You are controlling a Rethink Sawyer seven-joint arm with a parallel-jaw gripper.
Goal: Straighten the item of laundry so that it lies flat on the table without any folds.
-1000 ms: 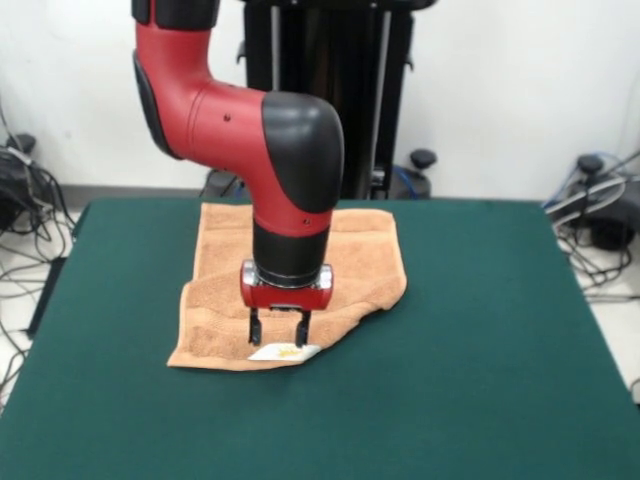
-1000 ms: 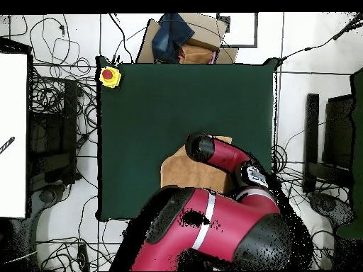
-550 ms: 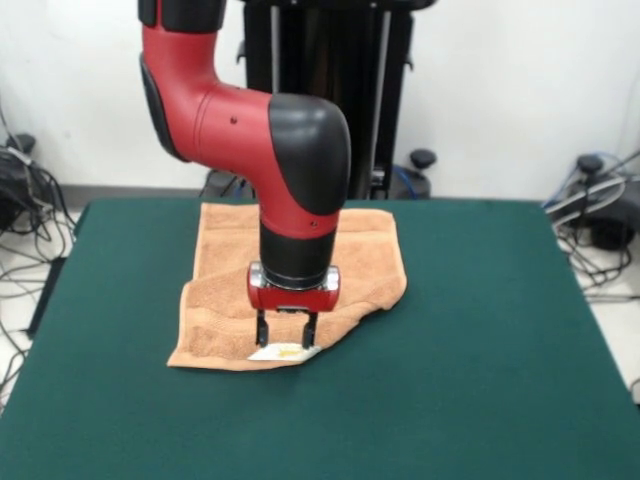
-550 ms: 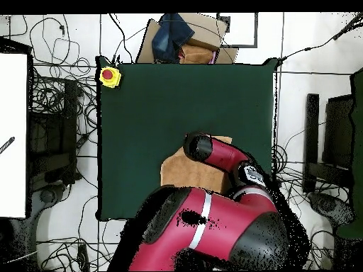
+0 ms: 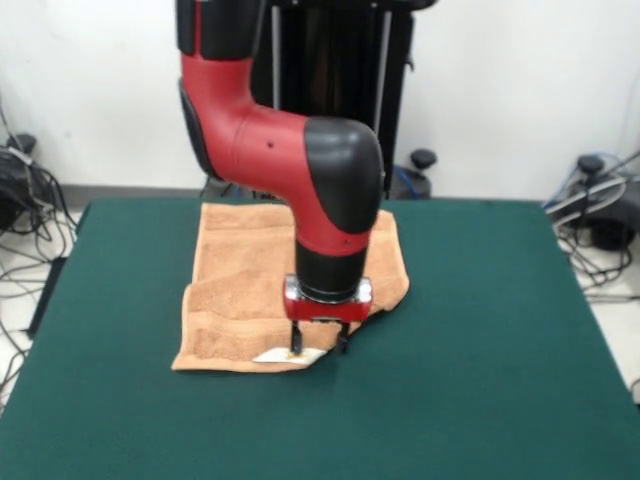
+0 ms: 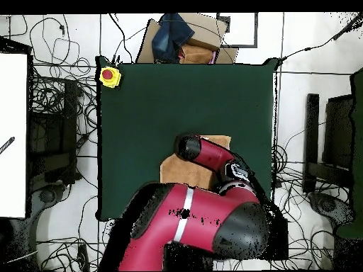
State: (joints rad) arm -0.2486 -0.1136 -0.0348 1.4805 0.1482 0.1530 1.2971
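Jaws spread above towel [image 5: 245, 300] (peach terry).

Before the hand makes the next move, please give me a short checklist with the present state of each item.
1. Hand low at the towel's near edge, beside the white label: ok.
2. Fingers apart, ready to grip: ok.
3. Cloth between the fingers: cannot tell.
4. Towel lies flat with no folds: not ok; the near right corner is turned under.
5. Bare table to the right for pulling the corner out: ok.
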